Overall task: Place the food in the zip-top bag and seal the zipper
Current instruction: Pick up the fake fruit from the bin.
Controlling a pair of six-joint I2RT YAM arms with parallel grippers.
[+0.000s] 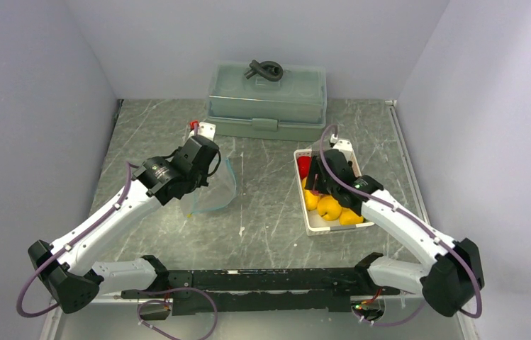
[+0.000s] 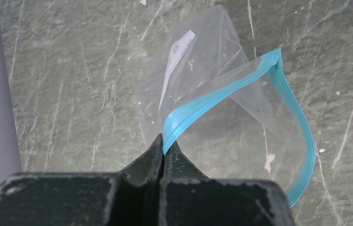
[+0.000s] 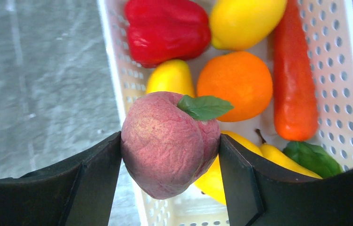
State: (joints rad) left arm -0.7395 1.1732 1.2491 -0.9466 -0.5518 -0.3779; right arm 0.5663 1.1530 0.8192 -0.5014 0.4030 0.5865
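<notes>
My left gripper [image 2: 165, 147] is shut on the teal-blue zipper [image 2: 212, 100] of the clear zip-top bag [image 2: 212, 70] and holds its mouth open above the table; the bag also shows in the top view [image 1: 214, 190]. My right gripper [image 3: 169, 150] is shut on a pinkish-red peach [image 3: 165, 141] with a green leaf, lifted just above the white basket's [image 3: 118, 70] left wall. In the basket lie a red pepper [image 3: 165, 28], a yellow lemon [image 3: 240, 21], an orange [image 3: 235, 84], an orange carrot [image 3: 294, 80], yellow fruits [image 3: 172, 77] and a green leaf [image 3: 313, 157].
A grey-green lidded box [image 1: 266, 99] with a dark handle stands at the back centre. The basket [image 1: 317, 225] sits right of centre. Grey walls close in the table on the left, back and right.
</notes>
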